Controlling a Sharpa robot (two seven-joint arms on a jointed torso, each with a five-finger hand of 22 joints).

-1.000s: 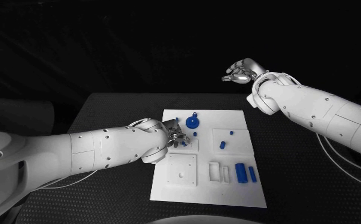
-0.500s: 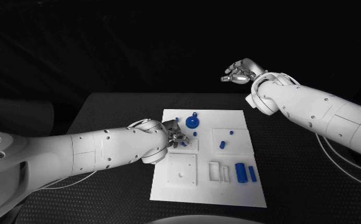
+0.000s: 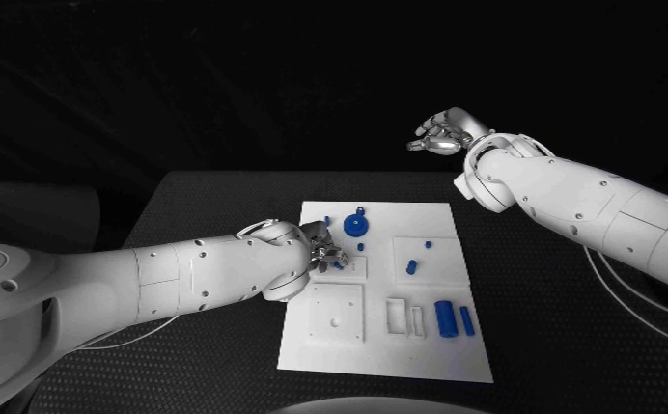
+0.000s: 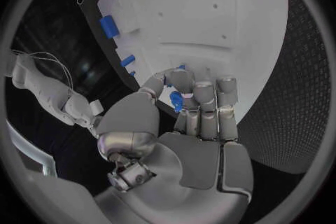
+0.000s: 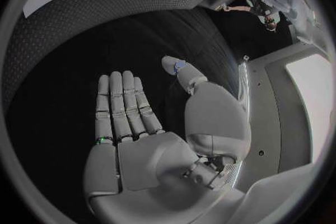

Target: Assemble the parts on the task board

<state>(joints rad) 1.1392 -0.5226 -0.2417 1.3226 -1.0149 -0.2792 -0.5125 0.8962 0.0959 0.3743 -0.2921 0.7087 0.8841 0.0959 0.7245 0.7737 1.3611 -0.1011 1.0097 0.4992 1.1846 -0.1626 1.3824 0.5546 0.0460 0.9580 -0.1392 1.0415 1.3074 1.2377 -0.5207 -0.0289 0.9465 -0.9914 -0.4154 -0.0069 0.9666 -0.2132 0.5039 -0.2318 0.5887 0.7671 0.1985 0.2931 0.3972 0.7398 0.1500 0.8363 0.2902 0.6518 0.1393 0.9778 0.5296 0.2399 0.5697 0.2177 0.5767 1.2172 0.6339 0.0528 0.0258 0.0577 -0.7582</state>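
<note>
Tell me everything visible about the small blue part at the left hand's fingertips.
The blue part is small, oblong and looks like smooth plastic. The left hand pinches it between thumb and fingers, which cover much of it, so its full shape cannot be told. It is over the task board, near the board's edge. In the head view the hand hides most of it; whether it touches the board cannot be told.

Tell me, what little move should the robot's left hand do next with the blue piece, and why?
Probably ease the small blue part straight down into the task board. The left hand pinches that part between its fingers, low over the board's left side, so it seems not yet seated. The right hand is open and raised beyond the table's far edge, well out of the way.
</note>
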